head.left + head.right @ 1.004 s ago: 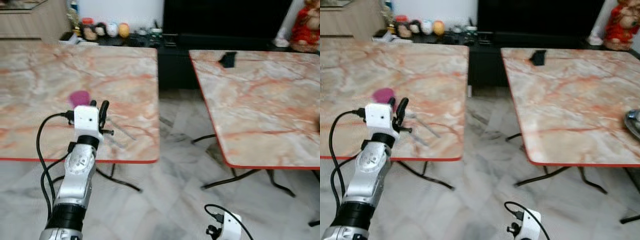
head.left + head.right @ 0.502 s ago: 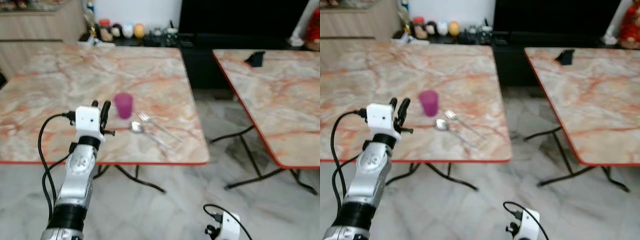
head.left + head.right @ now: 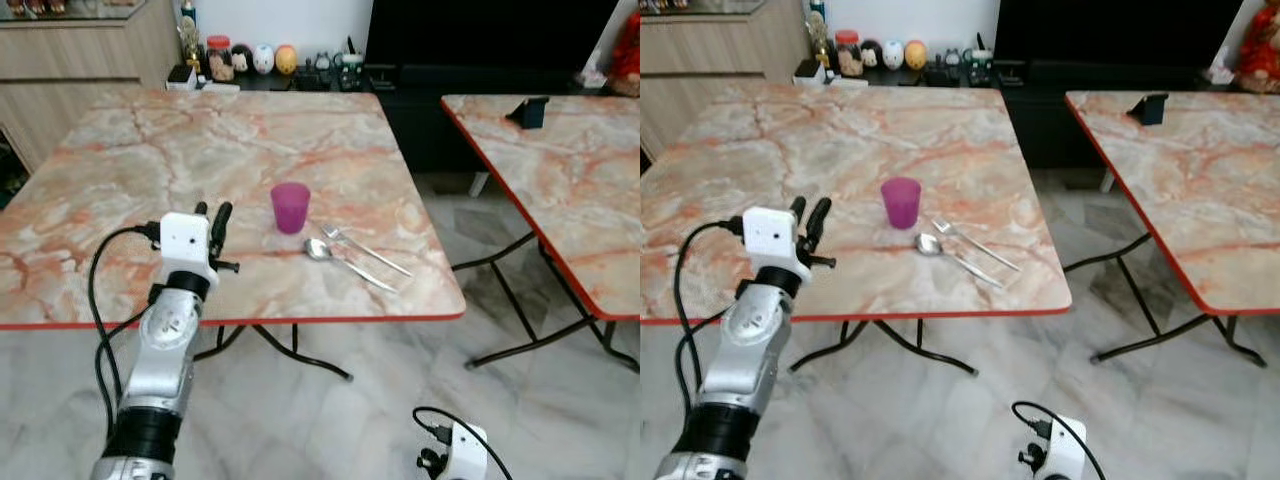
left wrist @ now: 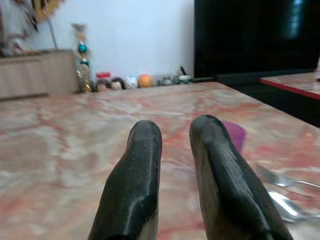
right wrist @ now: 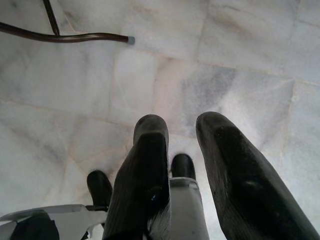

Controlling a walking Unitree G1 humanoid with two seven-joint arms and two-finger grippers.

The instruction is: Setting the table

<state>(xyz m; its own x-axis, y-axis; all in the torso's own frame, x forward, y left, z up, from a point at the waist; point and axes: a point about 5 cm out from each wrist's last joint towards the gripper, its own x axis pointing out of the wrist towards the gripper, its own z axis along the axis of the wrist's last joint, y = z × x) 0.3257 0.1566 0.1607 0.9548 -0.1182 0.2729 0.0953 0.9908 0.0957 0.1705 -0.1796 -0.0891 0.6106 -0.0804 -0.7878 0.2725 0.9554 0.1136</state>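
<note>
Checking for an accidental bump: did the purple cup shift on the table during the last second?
No. The purple cup keeps its place beside the spoon and fork; the camera swung instead.

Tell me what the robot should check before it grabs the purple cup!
1. Purple cup standing upright on the table: ok.
2. Left gripper empty, fingers slightly apart: ok.
3. Left gripper lined up with the cup: not ok, it hangs to the cup's left.
4. Spoon and fork out of the way: ok, both lie on the cup's right.
5. Anything inside the cup: cannot tell.
6. Right gripper idle, pointing at the floor: ok.
</note>
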